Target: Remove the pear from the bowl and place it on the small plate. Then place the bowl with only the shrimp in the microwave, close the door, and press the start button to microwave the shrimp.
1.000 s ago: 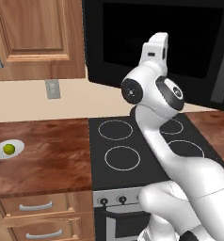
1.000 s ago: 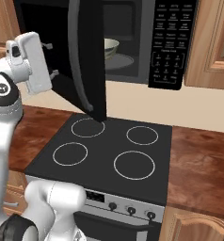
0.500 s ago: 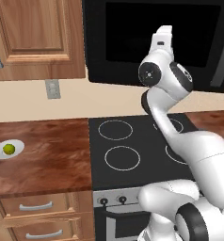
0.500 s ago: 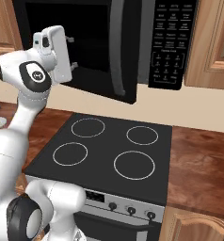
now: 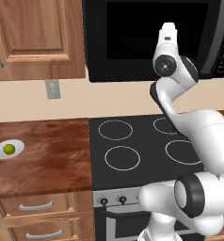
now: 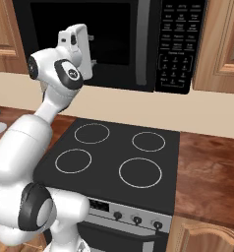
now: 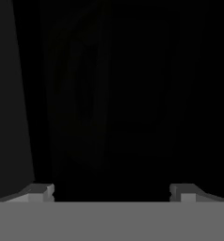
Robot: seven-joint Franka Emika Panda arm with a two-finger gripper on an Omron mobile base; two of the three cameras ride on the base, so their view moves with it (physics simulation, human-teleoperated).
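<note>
The black microwave hangs over the stove with its door shut flat, grey handle beside the keypad. The bowl and the shrimp are hidden behind the dark door. My gripper is raised against the middle of the door, fingers pointing into the glass. In the hand view the gripper is open, its tips wide apart with only dark door surface ahead and nothing between them. The yellow-green pear lies on the small plate on the counter at far left.
A black four-ring stovetop lies under the microwave, between wooden counters. Wooden cabinets flank the microwave, and a wall outlet sits on the backsplash. Drawers run below the left counter.
The microwave door has swung from partly open to fully shut, with my hand following it in toward the microwave. The gripper stays open.
</note>
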